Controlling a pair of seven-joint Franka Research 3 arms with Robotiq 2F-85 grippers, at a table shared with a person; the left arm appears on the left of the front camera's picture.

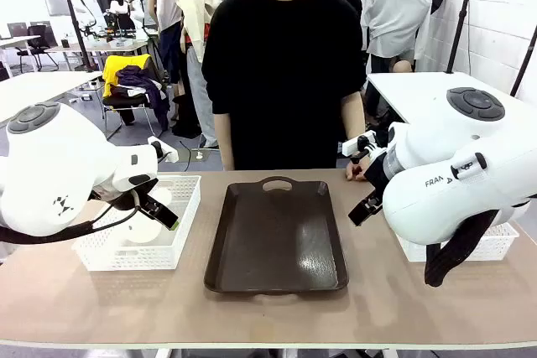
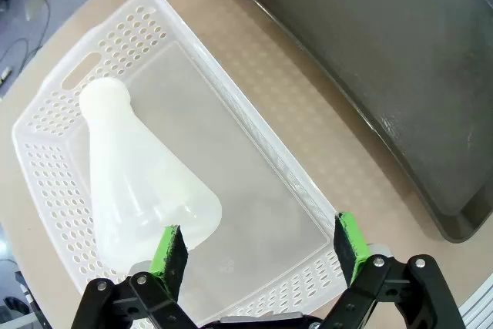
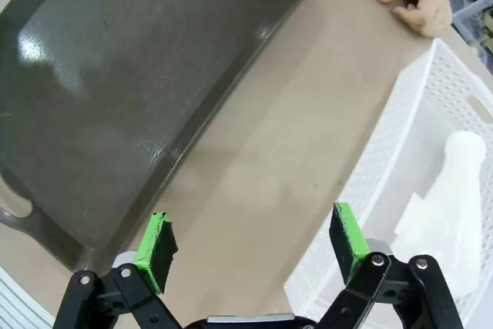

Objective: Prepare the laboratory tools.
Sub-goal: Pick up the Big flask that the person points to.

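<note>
1. Left wrist view: my left gripper [image 2: 258,243] hangs wide over a flask [image 2: 139,182] lying in its basket [image 2: 254,144], poised to grab;
2. right gripper [image 3: 250,238], equally wide, hovers beside the second flask [image 3: 451,206], basketed too.

A robotics research lab, laid out as an open workroom. Two white robot arms, the left arm [image 1: 50,165] and the right arm [image 1: 461,178], reach in over a tan counter [image 1: 101,299]. They face a person [image 1: 281,81] standing at its far side. Behind are more white tables [image 1: 38,88], office chairs [image 1: 33,39], black equipment stands [image 1: 460,18], a heap of yellow and dark clothes [image 1: 130,77], and a white-painted brick wall [image 1: 503,6]. A translucent conical flask [image 2: 139,182] lies in a white perforated basket [image 2: 46,113] on the counter.
</note>
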